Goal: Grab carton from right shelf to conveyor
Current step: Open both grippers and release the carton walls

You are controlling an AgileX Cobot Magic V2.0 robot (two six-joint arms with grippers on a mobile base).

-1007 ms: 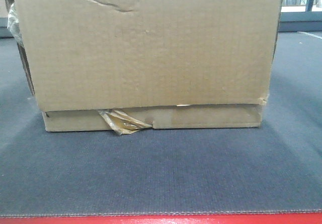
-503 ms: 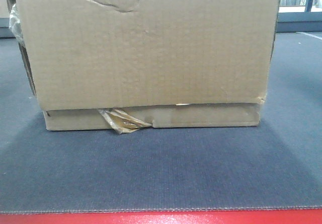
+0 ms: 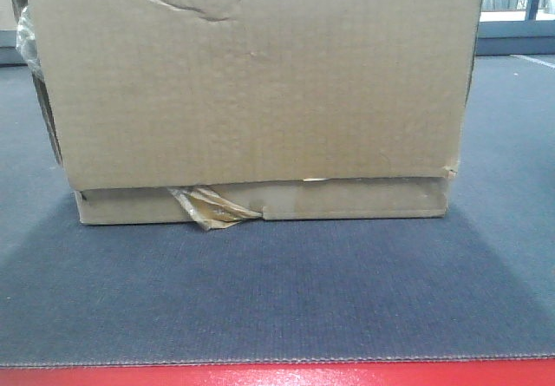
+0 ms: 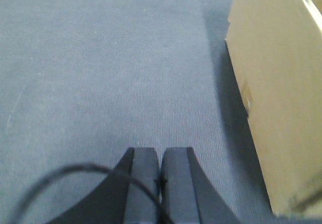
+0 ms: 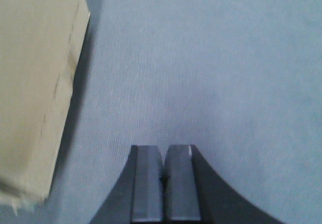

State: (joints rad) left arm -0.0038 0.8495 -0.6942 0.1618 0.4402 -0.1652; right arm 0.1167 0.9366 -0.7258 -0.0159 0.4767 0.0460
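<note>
Cardboard carton (image 3: 251, 82) closed on conveyor (image 3: 277, 299), left end effector (image 4: 160, 171) pinched empty, right end effector (image 5: 164, 168) likewise

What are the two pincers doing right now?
Left pincer: closed, holding nothing, beside the box.
Right pincer: closed, holding nothing, box to its left.

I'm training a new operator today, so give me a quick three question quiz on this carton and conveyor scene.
1. True or false: the carton rests on the conveyor.
2. The left gripper is: A) open, B) shut on the carton, C) shut and empty.
3. What sticks out at the carton's lower front seam?

Key: 1 true. 2 C; the right gripper is also shut and empty, beside the carton without touching it. 3 a wad of brown tape.
</note>
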